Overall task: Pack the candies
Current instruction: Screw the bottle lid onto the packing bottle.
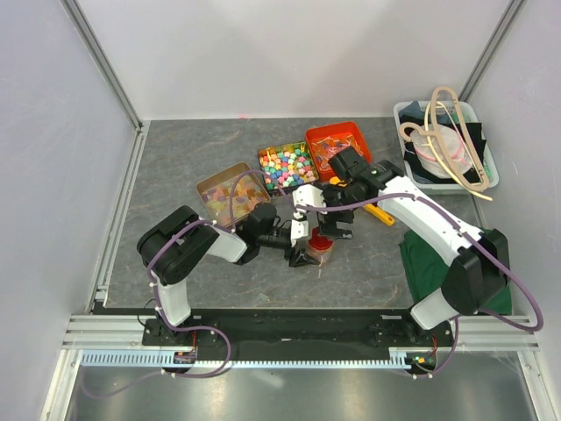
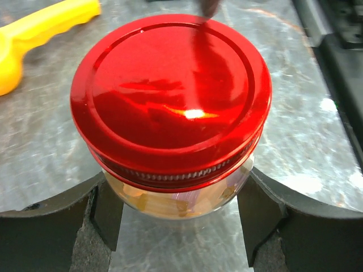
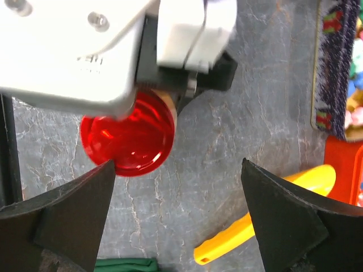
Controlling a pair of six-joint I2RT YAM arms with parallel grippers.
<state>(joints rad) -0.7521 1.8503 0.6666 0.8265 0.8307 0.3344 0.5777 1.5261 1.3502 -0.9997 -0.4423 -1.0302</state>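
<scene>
"How is the left arm (image 1: pixel 210 241) posed?"
"Stretched low toward frame centre. The left gripper (image 2: pixel 178 198) clasps the jar (image 2: pixel 232 190), with candies (image 2: pixel 164 205) inside under the red lid (image 2: pixel 170 90)."
"And the right arm (image 1: pixel 429 219)?"
"Bent in from the right. The right gripper (image 3: pixel 178 170) is spread wide, holding nothing, beside the lid."

Candies (image 1: pixel 232 195): small, flat, translucent pieces in pale orange, yellow and pink. Most lie loose in the brown tray (image 1: pixel 203 186), leftmost of three trays. Some are inside the glass jar (image 2: pixel 231 188), pale orange against the wall below the red lid (image 2: pixel 170 96). The jar stands upright, clamped in my left gripper (image 2: pixel 181 211).
</scene>
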